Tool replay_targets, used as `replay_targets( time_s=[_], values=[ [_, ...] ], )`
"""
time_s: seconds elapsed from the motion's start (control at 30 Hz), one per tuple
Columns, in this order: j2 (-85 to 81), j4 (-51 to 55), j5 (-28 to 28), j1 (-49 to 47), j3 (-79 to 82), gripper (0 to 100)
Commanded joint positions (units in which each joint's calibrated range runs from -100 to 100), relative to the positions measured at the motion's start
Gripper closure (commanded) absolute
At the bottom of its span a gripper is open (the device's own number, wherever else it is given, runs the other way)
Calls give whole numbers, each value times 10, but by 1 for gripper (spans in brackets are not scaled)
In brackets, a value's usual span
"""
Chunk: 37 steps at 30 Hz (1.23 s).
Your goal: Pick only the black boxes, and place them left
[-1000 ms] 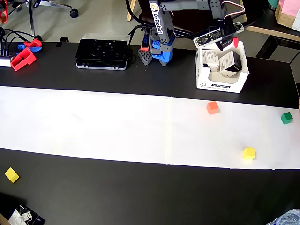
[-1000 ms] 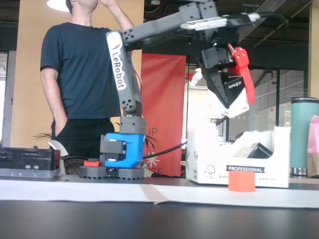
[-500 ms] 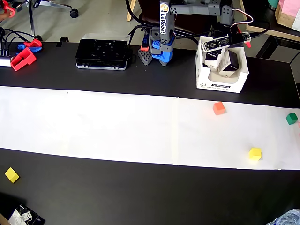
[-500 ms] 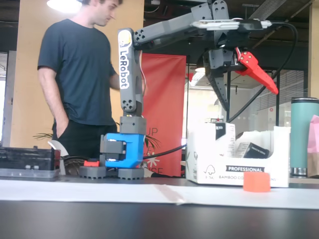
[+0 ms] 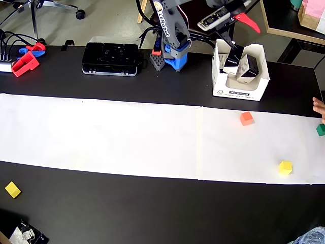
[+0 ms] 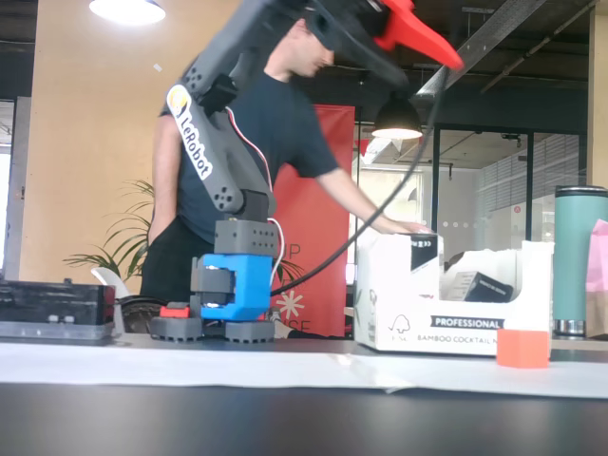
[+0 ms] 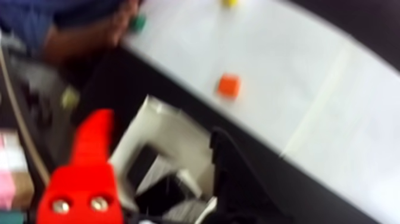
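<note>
A: Jaws first. Gripper [image 5: 239, 23] is raised above the back edge of the white cardboard tray [image 5: 238, 92]; in the overhead view its red finger [image 5: 247, 22] points right, apart from the dark finger beside it. Nothing sits between them.

B: The wrist view agrees: the red finger [image 7: 83, 173] at lower left, the dark one [image 7: 235, 179] well to its right, a wide gap between, the tray's white wall [image 7: 158, 140] showing through it. That picture is blurred, though.

A: Black boxes [image 5: 242, 63] lie inside the tray, two tilted cartons leaning toward each other, touching at their tops as far as the overhead view shows. From the fixed view one black box [image 6: 424, 253] stands up above the tray wall and another [image 6: 480, 285] lies lower and slanted.

B: Beyond the tray, an orange cube [image 5: 246, 118] rests on the white paper strip [image 5: 101, 132], just in front of the tray. The fixed view puts it [image 6: 522, 348] at the tray's right corner.

A: The overhead view shows the yellow cube [image 5: 285, 168] near the strip's front edge, a green cube [image 5: 321, 130] at the right border with a person's fingers [image 5: 319, 105] just above it, and a second yellow cube [image 5: 12, 189] on the bare black bench [image 5: 152, 208] at far left.

B: A man in a dark shirt [image 6: 256, 142] behind the arm appears only in the fixed view, his hand [image 6: 404, 226] reaching over the tray.
</note>
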Motion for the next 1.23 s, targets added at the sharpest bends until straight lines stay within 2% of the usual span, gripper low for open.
replay_targets(
  time_s=[0.0,0.17,0.3,0.4,0.77,0.9,1.2],
  values=[
    [-78,-83,17,158,0,100],
    [-162,-223,64,319,160,100],
    [-243,-369,73,392,318,100],
    [-306,-440,73,434,429,100],
    [-515,-482,84,573,730,100],
    [-573,-514,125,583,839,100],
    [-578,-638,135,605,1004,100]
  ],
)
